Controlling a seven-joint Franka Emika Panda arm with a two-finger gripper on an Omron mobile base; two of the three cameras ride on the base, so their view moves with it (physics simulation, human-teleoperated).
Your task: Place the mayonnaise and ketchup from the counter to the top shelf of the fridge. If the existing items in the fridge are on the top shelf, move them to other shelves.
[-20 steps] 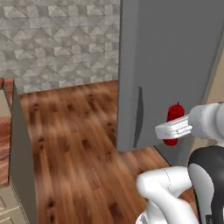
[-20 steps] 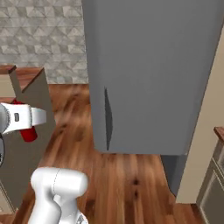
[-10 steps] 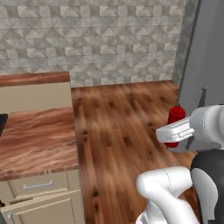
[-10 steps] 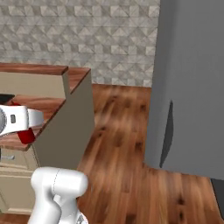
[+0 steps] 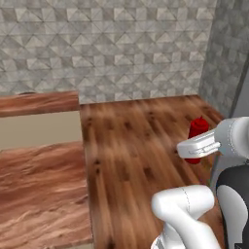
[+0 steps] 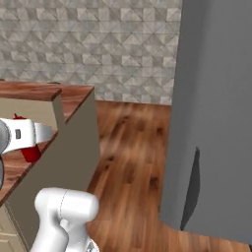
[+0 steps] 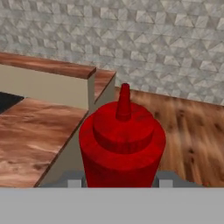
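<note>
My gripper [image 7: 119, 181] is shut on the ketchup [image 7: 122, 142], a red bottle with a narrow cap that stands upright between the fingers. In the left base view the ketchup [image 5: 197, 132] is carried in the air over the wooden floor, with the gripper [image 5: 194, 147] across its lower part. In the right base view the ketchup [image 6: 31, 152] peeks out behind the gripper [image 6: 37, 139]. The counter [image 5: 39, 189] [image 6: 74, 94] [image 7: 35, 135] lies to the left. The fridge [image 6: 216, 113] shows a flat grey face with a dark handle; its top shelf is hidden. The mayonnaise is out of view.
A grey stone-tiled wall [image 5: 112, 44] closes the far side. Bare wooden floor [image 6: 133, 162] runs between the counter's beige end panel [image 6: 64, 167] and the fridge. A dark patch [image 7: 8, 100] lies on the counter at the far left of the hand view.
The whole picture has swung: the base turned left, so the fridge slid off to the right and the counter came into view. The ketchup stays in the shut gripper.
</note>
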